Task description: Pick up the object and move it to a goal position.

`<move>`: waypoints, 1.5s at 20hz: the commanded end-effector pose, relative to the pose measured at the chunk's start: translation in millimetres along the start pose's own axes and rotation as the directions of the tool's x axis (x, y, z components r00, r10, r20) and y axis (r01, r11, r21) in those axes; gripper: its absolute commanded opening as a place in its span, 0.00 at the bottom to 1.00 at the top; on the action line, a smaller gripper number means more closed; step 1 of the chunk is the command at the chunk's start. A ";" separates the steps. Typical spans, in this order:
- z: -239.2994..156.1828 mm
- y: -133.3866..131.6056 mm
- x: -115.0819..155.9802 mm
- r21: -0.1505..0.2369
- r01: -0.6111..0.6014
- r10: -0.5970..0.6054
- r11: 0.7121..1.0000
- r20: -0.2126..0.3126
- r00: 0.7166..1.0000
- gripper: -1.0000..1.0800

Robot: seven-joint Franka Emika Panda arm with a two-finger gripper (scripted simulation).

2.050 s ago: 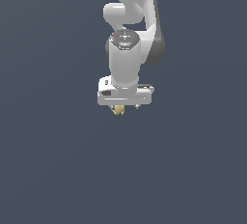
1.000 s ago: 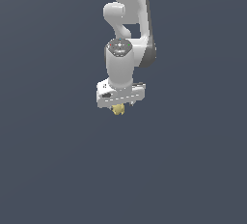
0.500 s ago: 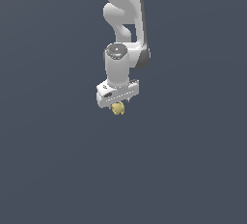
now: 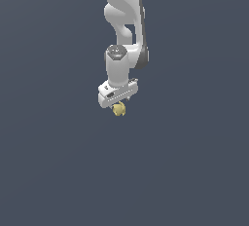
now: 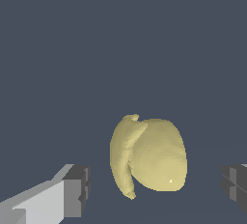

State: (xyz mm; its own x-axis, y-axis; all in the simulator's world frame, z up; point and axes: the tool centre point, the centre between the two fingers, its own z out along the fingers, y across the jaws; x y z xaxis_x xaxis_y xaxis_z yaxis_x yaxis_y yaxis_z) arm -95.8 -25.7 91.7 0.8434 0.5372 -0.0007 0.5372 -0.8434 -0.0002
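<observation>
1. Now, set against two seconds ago, the white arm (image 4: 121, 15) has turned about its own axis: the end effector (image 4: 118, 104) bar, which lay level across the exterior view, is slanted, with its end on the exterior view's right raised.
2. The whole wrist has also drifted slightly toward the exterior view's left over those two seconds, while its height in that view has changed little.
3. The object (image 4: 119, 109), a dull-yellow lumpy thing, still rests on the surface beneath the end effector's bar, as it did in every earlier picture.
4. In the wrist view the object (image 5: 147, 154) sits between the two fingers; the grey pad of one finger (image 5: 77, 190) and the pad of the other stand visibly apart from its sides, with dark background showing in both gaps.
5. So the jaws stand wide there, and the object rests on the surface under them; nothing grips it.
6. The object shows a curved ridge along one side and a smooth rounded bulge on the other.
7. No writing, brand or label can be read anywhere.
</observation>
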 end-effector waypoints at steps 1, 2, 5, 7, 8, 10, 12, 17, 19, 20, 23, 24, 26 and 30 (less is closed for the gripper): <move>1.2 -0.9 -1.7 0.000 0.010 -0.010 1.000 -0.001 1.000 0.96; 1.2 -0.9 -1.8 0.000 0.011 -0.011 1.000 -0.001 1.000 0.96; 2.1 -0.6 -1.3 0.000 0.007 -0.007 1.000 0.000 1.000 0.96; 5.7 -0.5 -1.6 0.000 0.007 -0.007 1.000 0.000 1.000 0.96; 8.3 -0.8 -1.5 0.000 0.007 -0.007 1.000 0.000 1.000 0.96; 15.4 -1.0 -1.8 0.000 0.008 -0.008 1.000 0.000 1.000 0.96; 24.6 -1.4 -2.1 0.000 0.009 -0.009 1.000 -0.001 1.000 0.96; 45.0 -1.5 -2.5 0.000 0.011 -0.011 1.000 -0.001 1.000 0.96; 49.1 -1.2 -2.4 0.000 0.011 -0.011 1.000 -0.001 1.000 0.96; 50.3 -1.3 -2.2 0.000 0.011 -0.011 1.000 -0.001 1.000 0.96; 51.4 -1.3 -2.2 0.000 0.011 -0.011 1.000 -0.001 1.000 0.00; 51.4 -1.3 -2.2 0.000 0.011 -0.011 1.000 -0.001 1.000 0.00; 51.4 -1.3 -2.2 0.000 0.011 -0.011 1.000 -0.001 1.000 0.00; 51.4 -1.3 -2.2 0.000 0.011 -0.011 1.000 -0.001 1.000 0.00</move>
State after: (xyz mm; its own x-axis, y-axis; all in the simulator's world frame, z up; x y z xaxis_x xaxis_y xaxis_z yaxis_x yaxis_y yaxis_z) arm -98.0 -26.5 41.4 0.8376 0.5462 0.0009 0.5462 -0.8376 0.0013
